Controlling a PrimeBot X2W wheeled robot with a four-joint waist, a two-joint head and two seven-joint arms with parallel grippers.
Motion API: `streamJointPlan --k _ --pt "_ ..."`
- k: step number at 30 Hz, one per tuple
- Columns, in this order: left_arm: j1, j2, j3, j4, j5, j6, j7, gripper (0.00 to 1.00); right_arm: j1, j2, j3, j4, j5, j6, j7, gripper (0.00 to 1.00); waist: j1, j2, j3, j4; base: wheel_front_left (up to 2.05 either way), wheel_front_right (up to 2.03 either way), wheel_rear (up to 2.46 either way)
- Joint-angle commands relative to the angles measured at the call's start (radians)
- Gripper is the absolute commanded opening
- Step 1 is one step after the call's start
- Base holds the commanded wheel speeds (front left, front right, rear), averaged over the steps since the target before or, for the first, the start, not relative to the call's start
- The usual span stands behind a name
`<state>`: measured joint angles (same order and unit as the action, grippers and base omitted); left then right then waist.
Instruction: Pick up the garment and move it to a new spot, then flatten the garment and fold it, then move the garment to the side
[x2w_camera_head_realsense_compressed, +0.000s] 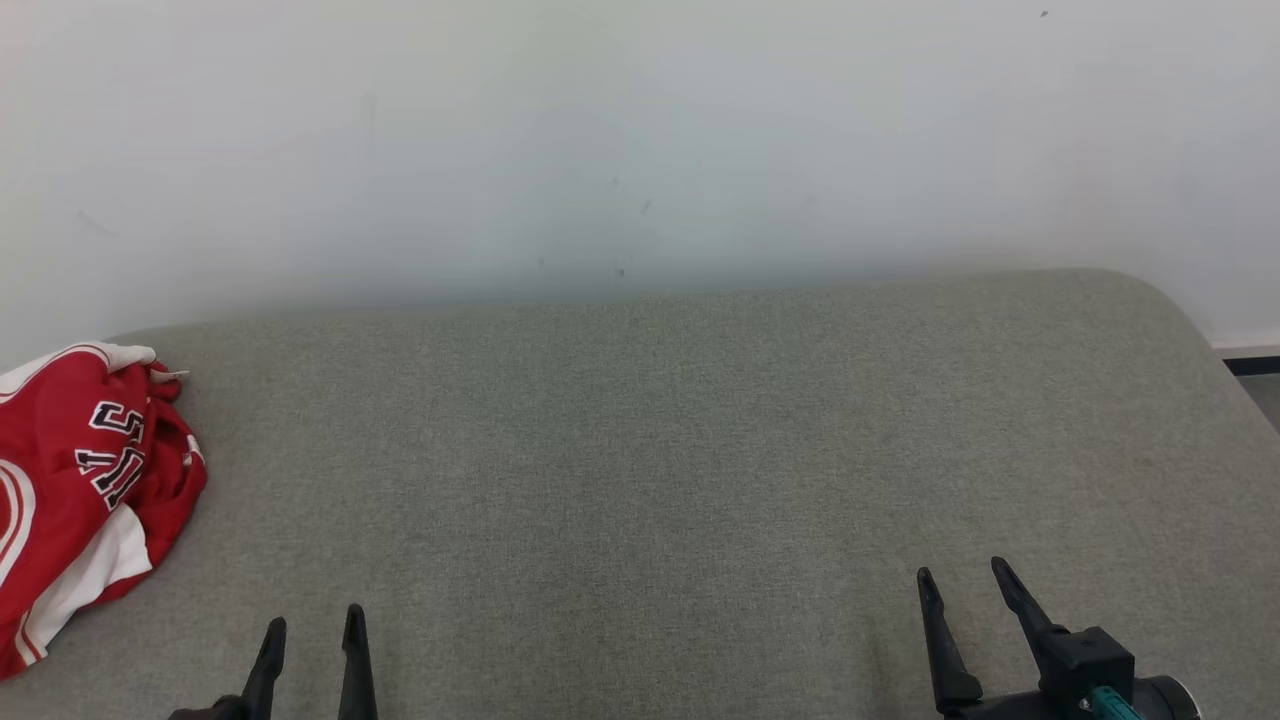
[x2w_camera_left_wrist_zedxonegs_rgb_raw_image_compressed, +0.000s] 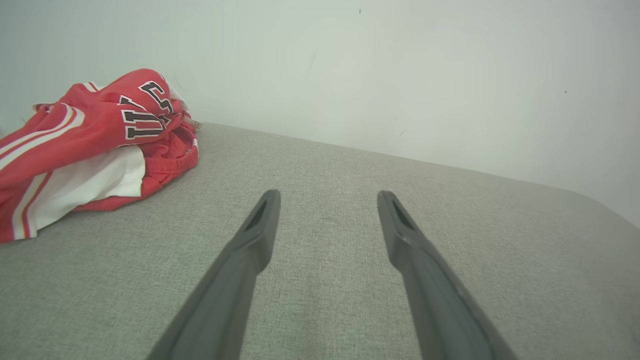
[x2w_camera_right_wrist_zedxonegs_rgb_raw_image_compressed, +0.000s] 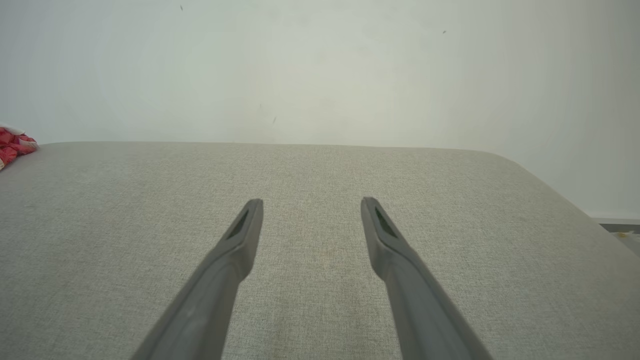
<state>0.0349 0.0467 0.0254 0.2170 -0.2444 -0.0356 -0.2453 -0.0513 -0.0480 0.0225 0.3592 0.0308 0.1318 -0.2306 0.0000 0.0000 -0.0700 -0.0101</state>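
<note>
Head view: the red and white garment (x2w_camera_head_realsense_compressed: 85, 480) is lying crumpled at the far left edge of the grey fabric counter (x2w_camera_head_realsense_compressed: 650, 450), close to the pale wall (x2w_camera_head_realsense_compressed: 640, 130).
Left claw (x2w_camera_head_realsense_compressed: 315, 618): is hovering low at the near edge with its fingers spread wide and gripping nothing; the garment is sitting near it, ahead and to its left.
Right claw (x2w_camera_head_realsense_compressed: 960, 568): is hanging over bare fabric well apart from the garment, its fingers likewise spread and empty.
Step in hand: the first pick-up appears to be only beginning, since the garment is lying bunched and untouched.
Next move: the left arm is probably going to need a swing leftward and forward, setting its spread fingers around a raised fold and pinching before lifting toward the open middle.
Risk: a pinch on one thin layer may be leaving the rest dragging.
</note>
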Motion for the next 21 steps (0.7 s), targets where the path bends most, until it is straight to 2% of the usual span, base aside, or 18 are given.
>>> streamJointPlan --k 1,8,21 --pt "0.014 0.006 0.001 -0.002 0.02 -0.001 -0.01 1.0 0.01 -0.004 0.004 -0.002 -0.031 -0.002 -0.012 1.0 0.0 0.0 -0.001 0.0 0.0 0.0 0.0" --pt "0.015 0.006 -0.001 -0.008 0.062 -0.001 -0.022 1.0 0.01 -0.004 0.008 0.005 -0.079 -0.002 -0.024 1.0 0.0 0.0 -0.005 0.001 0.0 0.0 0.0" --pt "0.023 0.006 -0.002 -0.005 0.041 0.001 -0.02 1.0 0.013 -0.004 0.005 0.01 -0.072 -0.002 -0.027 1.0 0.0 0.0 -0.01 0.0 0.0 0.0 0.0"
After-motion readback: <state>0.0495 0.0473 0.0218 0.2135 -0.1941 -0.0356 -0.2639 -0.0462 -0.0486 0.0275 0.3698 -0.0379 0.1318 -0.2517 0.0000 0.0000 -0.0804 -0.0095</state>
